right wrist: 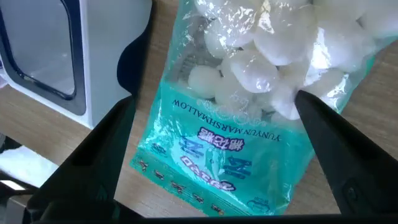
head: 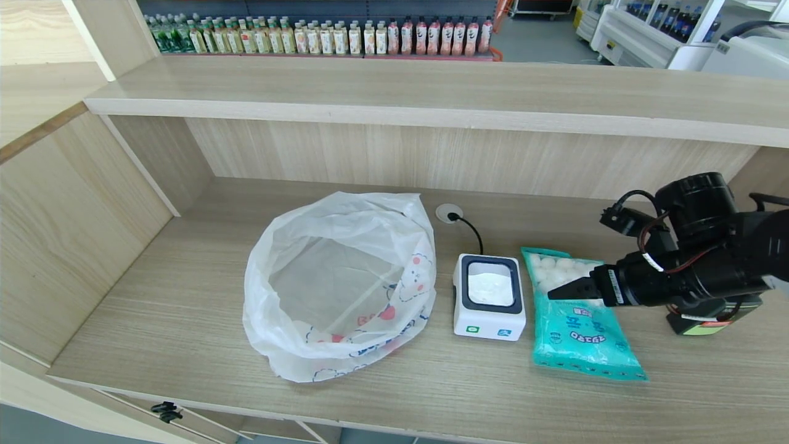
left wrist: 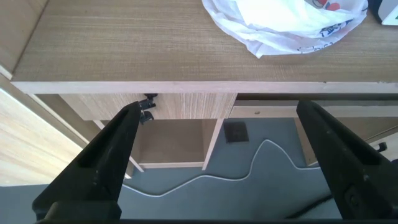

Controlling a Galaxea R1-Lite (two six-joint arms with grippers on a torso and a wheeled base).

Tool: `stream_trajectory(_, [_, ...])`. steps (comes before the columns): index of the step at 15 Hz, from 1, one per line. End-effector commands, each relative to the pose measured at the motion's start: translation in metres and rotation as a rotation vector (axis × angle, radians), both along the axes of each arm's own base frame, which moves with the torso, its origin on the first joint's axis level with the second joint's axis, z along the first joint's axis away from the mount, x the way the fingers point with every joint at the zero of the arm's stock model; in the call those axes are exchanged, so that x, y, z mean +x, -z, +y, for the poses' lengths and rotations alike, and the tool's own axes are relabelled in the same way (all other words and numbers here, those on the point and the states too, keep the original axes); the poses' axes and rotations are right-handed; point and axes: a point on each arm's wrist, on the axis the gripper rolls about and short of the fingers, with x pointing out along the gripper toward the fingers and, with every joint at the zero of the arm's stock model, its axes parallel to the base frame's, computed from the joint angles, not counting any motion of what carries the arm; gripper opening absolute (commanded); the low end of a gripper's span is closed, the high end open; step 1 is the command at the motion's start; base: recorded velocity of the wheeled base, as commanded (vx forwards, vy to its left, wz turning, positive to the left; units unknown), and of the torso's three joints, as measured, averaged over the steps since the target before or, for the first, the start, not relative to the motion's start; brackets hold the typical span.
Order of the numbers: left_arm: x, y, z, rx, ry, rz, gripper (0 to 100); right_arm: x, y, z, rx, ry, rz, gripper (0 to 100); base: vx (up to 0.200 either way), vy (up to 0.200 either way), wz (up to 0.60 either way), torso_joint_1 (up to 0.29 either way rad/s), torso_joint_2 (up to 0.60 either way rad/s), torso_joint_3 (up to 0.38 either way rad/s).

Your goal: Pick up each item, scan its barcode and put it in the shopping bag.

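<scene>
On the wooden counter (head: pixel 179 320), the teal marshmallow bag (head: pixel 579 327) is lying flat just beside the white scanner (head: pixel 490 296), on its right. The shopping bag (head: pixel 339 283) is sitting open at the scanner's left. The right gripper (head: pixel 562 290) is hovering over the marshmallow bag's far end, fingers spread, grasping nothing. The left gripper (left wrist: pixel 217 112) is hanging below the counter's front edge, jaws wide apart, empty.

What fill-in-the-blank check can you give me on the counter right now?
1. The teal packet lies on the scanner's ____ side.
2. The shopping bag is open and ____.
3. The right gripper, fingers ____, hangs over the teal packet.
Missing words: right; empty; open.
</scene>
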Motion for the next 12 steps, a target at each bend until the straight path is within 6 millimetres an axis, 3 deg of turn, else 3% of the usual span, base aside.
stream_trajectory(1, [0.0,0.0,0.0,0.0,0.0,0.002,100,0.017,0.013,0.006,-0.004,-0.014,0.033,100,0.0,0.0,0.0,0.0,0.0,0.0])
stream_trajectory(5, [0.0,0.0,0.0,0.0,0.0,0.0,100,0.035,0.014,0.012,-0.039,-0.059,0.023,100,0.0,0.0,0.0,0.0,0.0,0.0])
stream_trajectory(8, [0.0,0.0,0.0,0.0,0.0,0.002,100,0.032,0.015,0.009,-0.161,-0.052,0.082,100,0.0,0.0,0.0,0.0,0.0,0.0])
stream_trajectory(12, [0.0,0.0,0.0,0.0,0.0,0.002,100,0.029,0.015,0.008,-0.191,-0.054,0.103,100,0.0,0.0,0.0,0.0,0.0,0.0])
